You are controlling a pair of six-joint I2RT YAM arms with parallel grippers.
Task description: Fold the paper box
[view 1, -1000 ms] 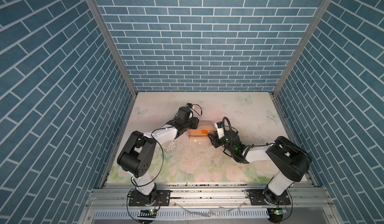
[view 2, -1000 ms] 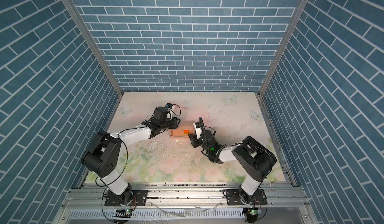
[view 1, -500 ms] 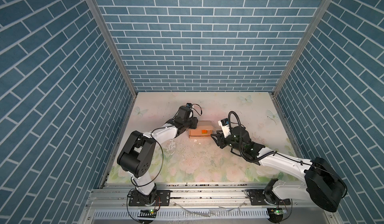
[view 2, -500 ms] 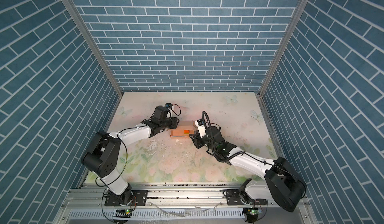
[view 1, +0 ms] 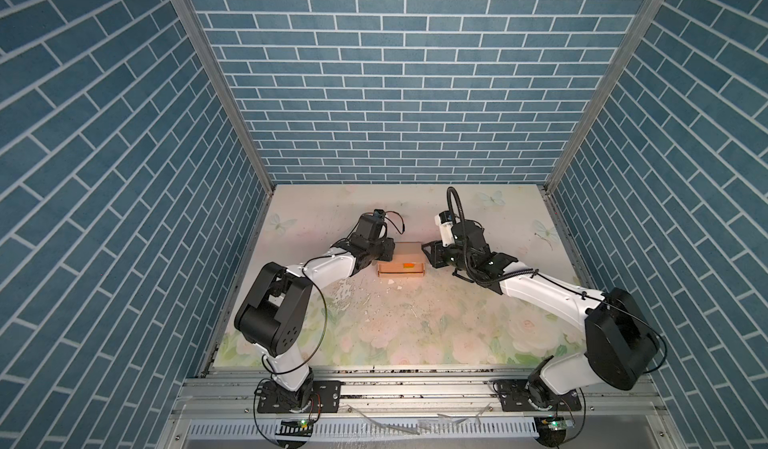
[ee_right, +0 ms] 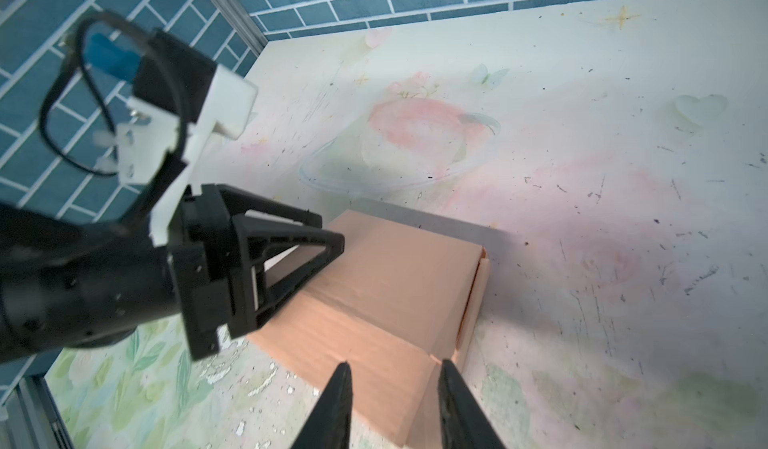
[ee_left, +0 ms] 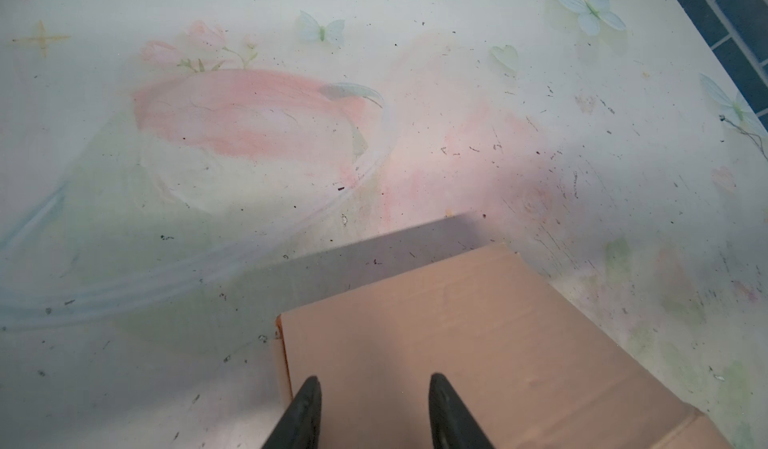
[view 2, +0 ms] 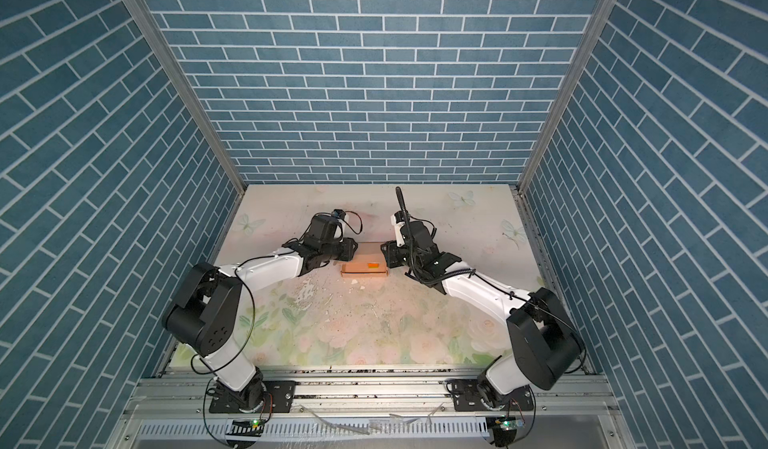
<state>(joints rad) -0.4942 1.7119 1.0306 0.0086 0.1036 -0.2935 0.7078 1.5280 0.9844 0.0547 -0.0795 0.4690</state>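
— Two grippers at one box, then. Where does it sit?

— The peach-tan thin cardboard paper box [view 1: 408, 251] lies on the pale floral-printed tabletop [view 1: 415, 322], toward the back and about the middle, right between the two arms. Both top views show the paper box [view 2: 369, 253] as a low rectangular block with its top panel down flat.

— And the left one?

— The black left gripper [view 1: 390, 253] is at the box's left end, and in both top views the left gripper [view 2: 352, 252] meets that end. From its own wrist camera its fingertips [ee_left: 309, 401] stand apart over the top panel [ee_left: 457, 334], with bare cardboard showing between them and nothing pinched. The right wrist camera sees the left gripper [ee_right: 332, 230] reaching over the same end. Whether the tips press on the panel, I cannot tell.

— The right one?

— The black right gripper [view 1: 427, 255] is at the opposite end. In its wrist view the right gripper [ee_right: 395, 384] has its jaws spread too, hanging over a corner of that end, where a narrow side flap [ee_right: 473, 301] stands slightly out from the box wall. Nothing is clamped between them.

— Anything else on it?

— A small bright orange patch [view 1: 409, 265] on the near face, too small to say what it is.
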